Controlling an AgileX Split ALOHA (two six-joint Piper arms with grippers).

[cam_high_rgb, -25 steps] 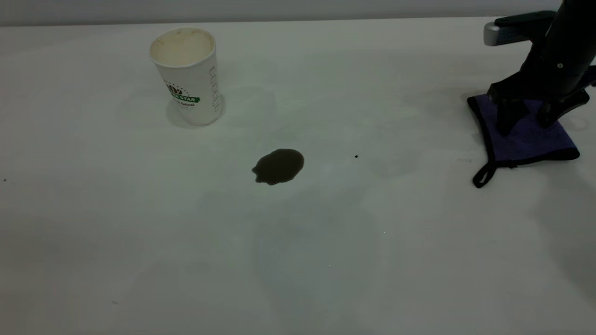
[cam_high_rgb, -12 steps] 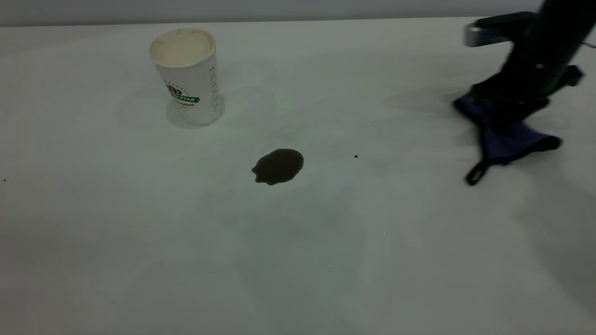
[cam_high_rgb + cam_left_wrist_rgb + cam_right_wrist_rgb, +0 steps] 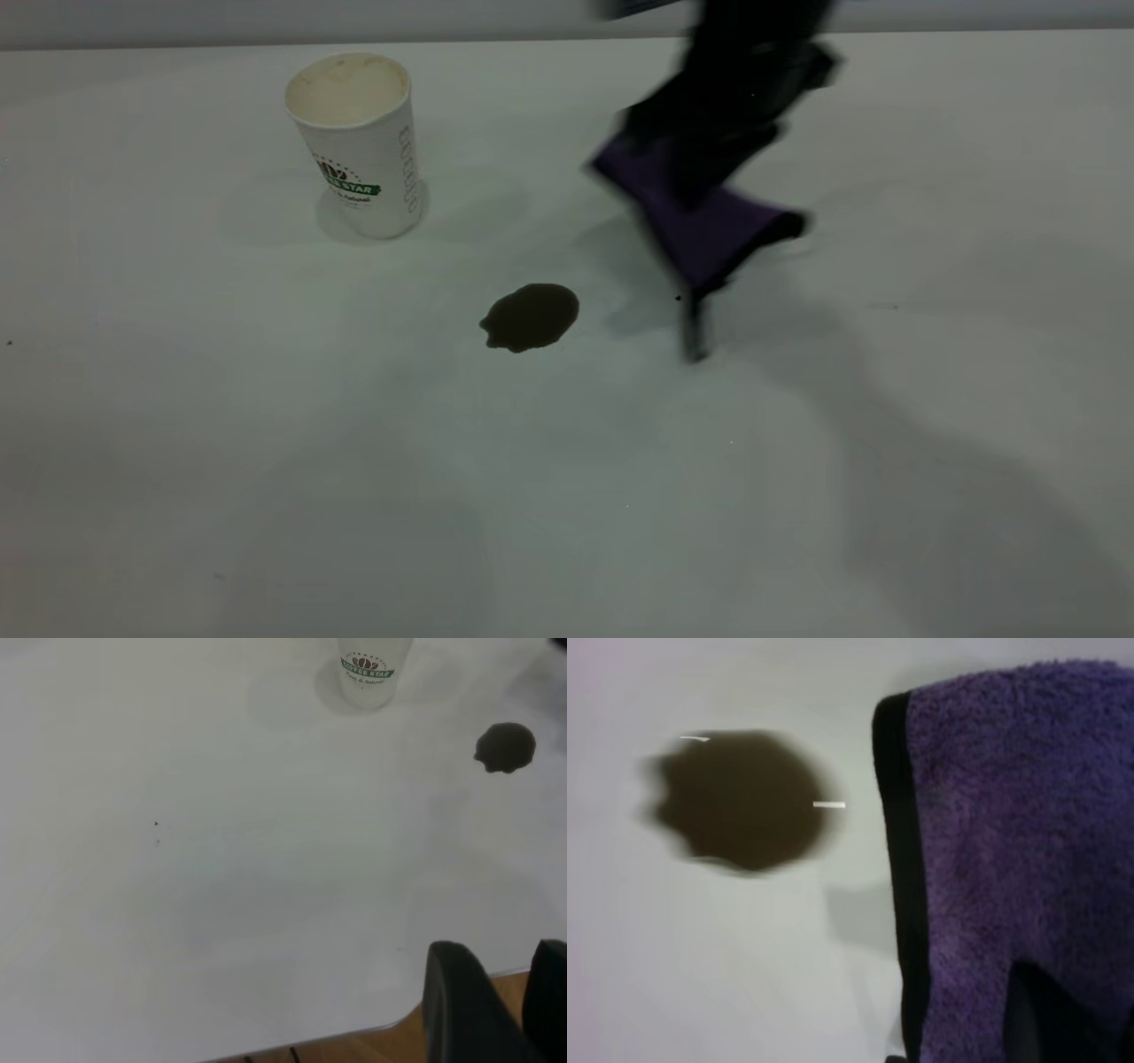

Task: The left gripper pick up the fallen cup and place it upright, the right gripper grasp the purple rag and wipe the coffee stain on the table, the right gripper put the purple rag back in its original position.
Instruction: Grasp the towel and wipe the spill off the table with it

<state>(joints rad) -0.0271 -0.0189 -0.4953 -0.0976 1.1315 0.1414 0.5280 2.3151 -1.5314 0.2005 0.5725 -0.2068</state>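
Observation:
The white paper cup (image 3: 359, 146) stands upright at the back left of the table (image 3: 266, 461); the left wrist view shows the cup (image 3: 365, 673) from afar. A dark brown coffee stain (image 3: 532, 316) lies mid-table. My right gripper (image 3: 700, 173) is shut on the purple rag (image 3: 709, 232), which hangs in the air just right of the stain, its black loop (image 3: 695, 332) dangling to the tabletop. In the right wrist view the rag (image 3: 1010, 815) hangs beside the stain (image 3: 740, 802). My left gripper (image 3: 509, 961) is partly open and holds nothing, parked over the table's near edge.
A tiny black speck (image 3: 678, 298) sits on the table between the stain and the hanging rag. The table's edge and a strip of wood (image 3: 372, 1050) below it show in the left wrist view.
My right gripper closed on the rag, lifted it off the table at the far right and carried it left, close to the stain. Cup and stain have not moved.

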